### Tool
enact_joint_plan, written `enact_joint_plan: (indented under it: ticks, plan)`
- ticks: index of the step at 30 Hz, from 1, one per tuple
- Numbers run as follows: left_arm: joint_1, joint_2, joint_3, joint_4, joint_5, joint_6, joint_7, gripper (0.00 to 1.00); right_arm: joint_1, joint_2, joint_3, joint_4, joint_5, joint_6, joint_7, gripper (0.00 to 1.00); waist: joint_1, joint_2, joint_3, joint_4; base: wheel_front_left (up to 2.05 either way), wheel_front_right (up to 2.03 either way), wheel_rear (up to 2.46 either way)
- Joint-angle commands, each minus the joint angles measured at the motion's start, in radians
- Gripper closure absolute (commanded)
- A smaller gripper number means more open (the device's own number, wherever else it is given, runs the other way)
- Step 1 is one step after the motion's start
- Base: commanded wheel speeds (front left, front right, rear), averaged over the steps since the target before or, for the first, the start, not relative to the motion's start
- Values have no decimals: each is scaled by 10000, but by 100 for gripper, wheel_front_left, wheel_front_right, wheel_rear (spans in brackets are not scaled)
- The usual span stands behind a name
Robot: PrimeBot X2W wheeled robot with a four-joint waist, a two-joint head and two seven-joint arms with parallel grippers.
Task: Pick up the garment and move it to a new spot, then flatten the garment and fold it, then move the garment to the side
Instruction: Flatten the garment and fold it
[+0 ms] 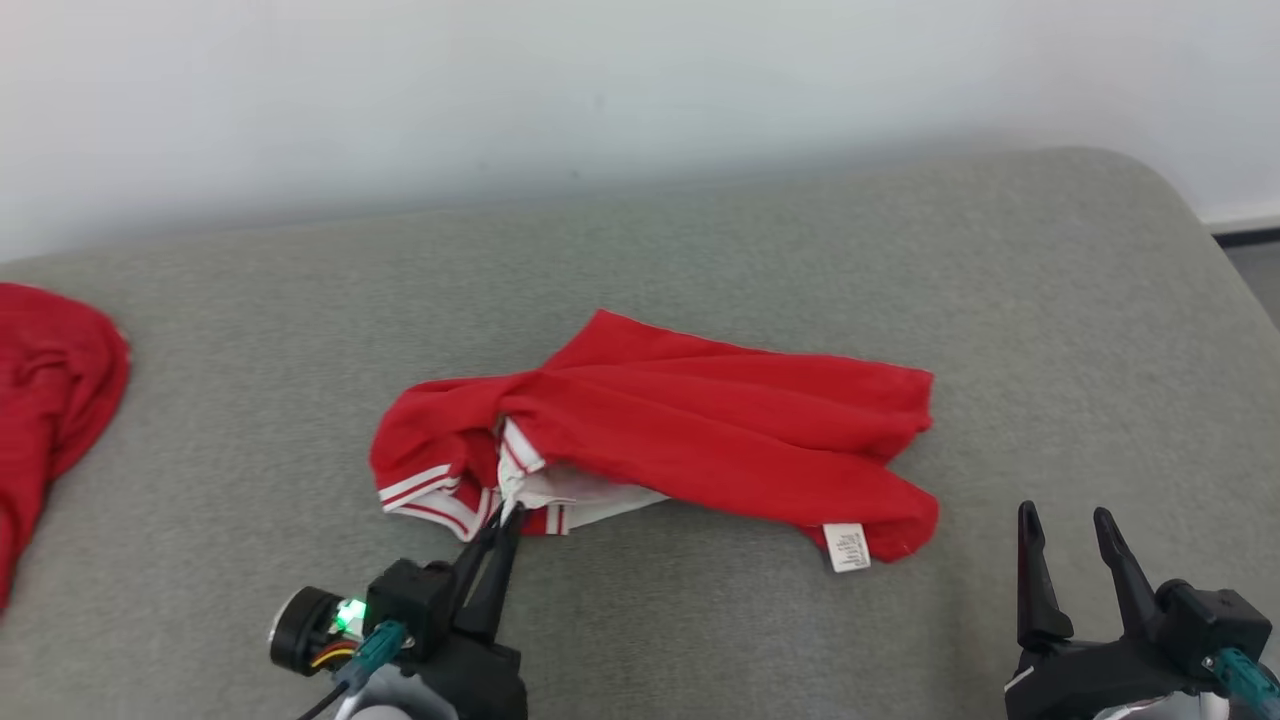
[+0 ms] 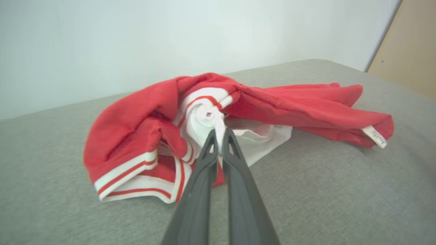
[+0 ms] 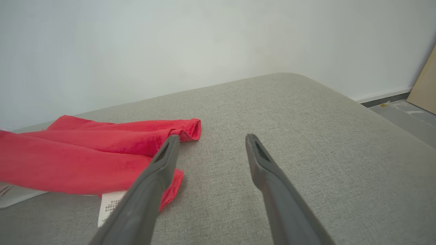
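Pinching a white fold at the near edge of the garment (image 1: 700,420), the left jaws are pressed together on the cloth, low over the padded grey surface (image 1: 700,640). In the left wrist view the white fabric is caught right at the tips of the two dark fingers (image 2: 204,177), just beside the red-and-white striped trim (image 2: 129,170).

The right jaws are spread wide and grip nothing. They hover over the near right of the surface, apart from the garment. Its closest corner, carrying a small white label (image 1: 847,547), lies to their left.

The garment is a crumpled red piece in the middle of the surface. It stretches from the striped trim by the left jaws out to the right.

Bare grey upholstery lies open on the near side, and on the far side up to the pale wall (image 1: 600,90). It is also open on the right, where the surface rounds off at a curved corner with floor (image 1: 1260,275) beyond. A second red cloth (image 1: 50,400) lies at the left edge, well apart from the garment.
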Motion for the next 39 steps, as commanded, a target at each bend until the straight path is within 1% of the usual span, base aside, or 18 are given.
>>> enact_joint_plan:
  ticks: [1,7,8,11,13,15,21,22,23,26,30,35,39]
  plan:
    - [360,189,13,-349,136,94,-35,100,159,-16,-58,-64,-21,-25,37,0,1,-1,-509,851,0,0,0]
    - [1336,991,154,-1703,274,380,324,100,356,-14,-193,-147,54,-25,75,0,1,-1,-693,1732,0,0,0]
    - [1336,991,154,-1703,274,380,324,100,356,-14,-193,-147,54,-25,75,0,1,-1,-693,1732,0,0,0]
    - [1929,1305,275,-2369,184,546,546,100,413,-14,-236,-182,69,-25,111,0,1,-1,-735,2029,0,0,0]
    - [2405,1376,446,-2740,-78,668,675,100,445,-16,-272,-182,77,-25,121,0,1,-1,-764,2189,0,0,0]
    - [2803,1544,506,-2853,-146,748,859,100,434,-14,-266,-152,67,-25,127,0,1,-1,-777,2295,0,0,0]
    - [3451,1353,547,-2500,-589,750,794,100,432,-16,-198,-196,32,-25,233,0,1,-1,-877,2346,0,0,0]
    - [3463,1303,550,-2436,-635,762,741,95,440,-16,-208,-197,19,-25,228,0,1,-1,-899,2339,0,0,0]
    - [3472,1263,549,-2368,-661,797,671,1,451,-16,-214,-198,2,-25,238,0,1,-1,-925,2324,0,0,0]
    - [3373,1079,650,-2388,-780,844,383,0,500,-16,-260,-223,-35,-26,278,0,1,-1,-1000,2273,0,0,0]
    - [3193,930,1080,-2701,-957,1003,64,0,542,-14,-278,-265,-36,-26,308,0,1,-1,-1059,2168,0,0,0]
    - [3082,852,2112,-3272,-993,1326,-34,0,600,-14,-229,-301,-61,-26,310,0,1,-1,-1092,1997,0,0,0]
    - [3297,791,2941,-3772,-765,1339,-28,0,634,-13,-181,-313,-179,-26,350,0,1,-1,-1088,1868,0,0,0]
